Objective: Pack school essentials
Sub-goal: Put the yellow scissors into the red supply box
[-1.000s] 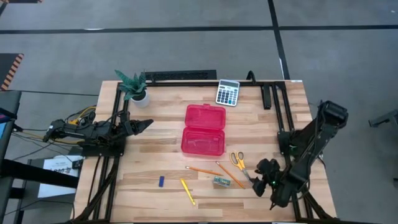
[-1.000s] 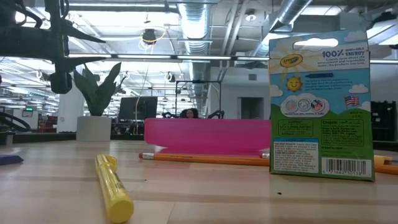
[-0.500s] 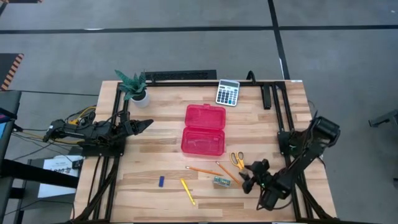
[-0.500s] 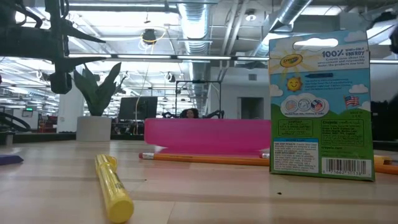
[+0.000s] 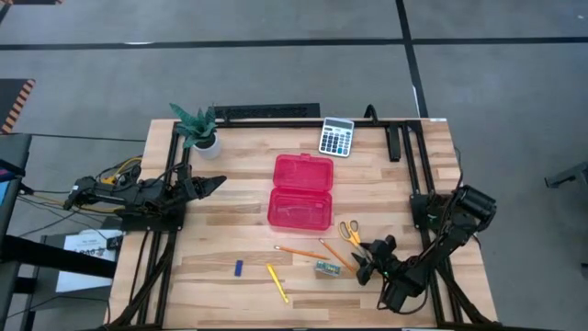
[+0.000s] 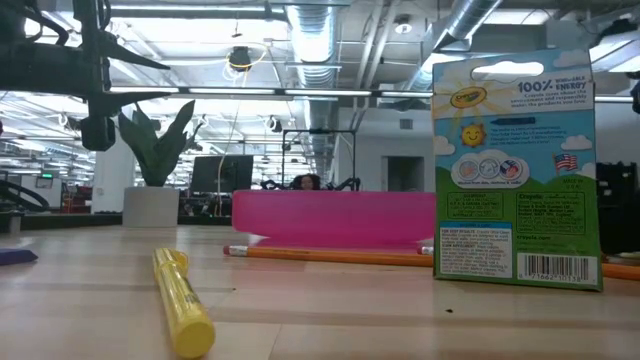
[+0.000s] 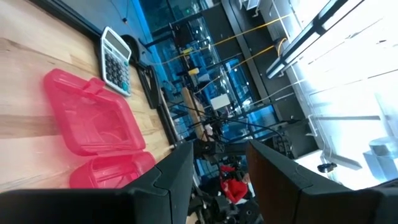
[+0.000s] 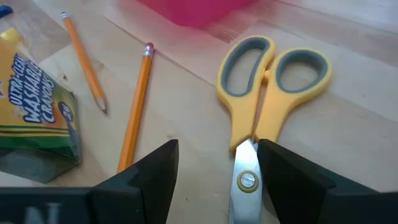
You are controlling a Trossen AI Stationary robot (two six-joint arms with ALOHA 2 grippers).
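Nothing is seen packed so far, so the task is judged barely begun. The red case (image 5: 301,192) lies open near the table's middle, and both halves look empty in the high view and left wrist view. All supplies are left on the bare wood at the front of the table (image 5: 239,207): scissors (image 5: 350,234) just beside the case's front right corner, two orange pencils (image 5: 317,252) in front of the case, the crayon box (image 5: 325,268) standing by them, a yellow marker (image 5: 277,282) further left, and a small blue piece (image 5: 238,268) well apart at the far left. The calculator (image 5: 336,136) sits at the back edge, w/ a potted plant (image 5: 198,129) at the back left corner. The right gripper (image 5: 367,261) is held low over the scissors, fingers spread either side of the blades by the pivot in its wrist view, nothing gripped yet. The left gripper (image 5: 213,184) is parked at the left edge, fingers apart and empty. Every item is judged yet to be moved into the case.
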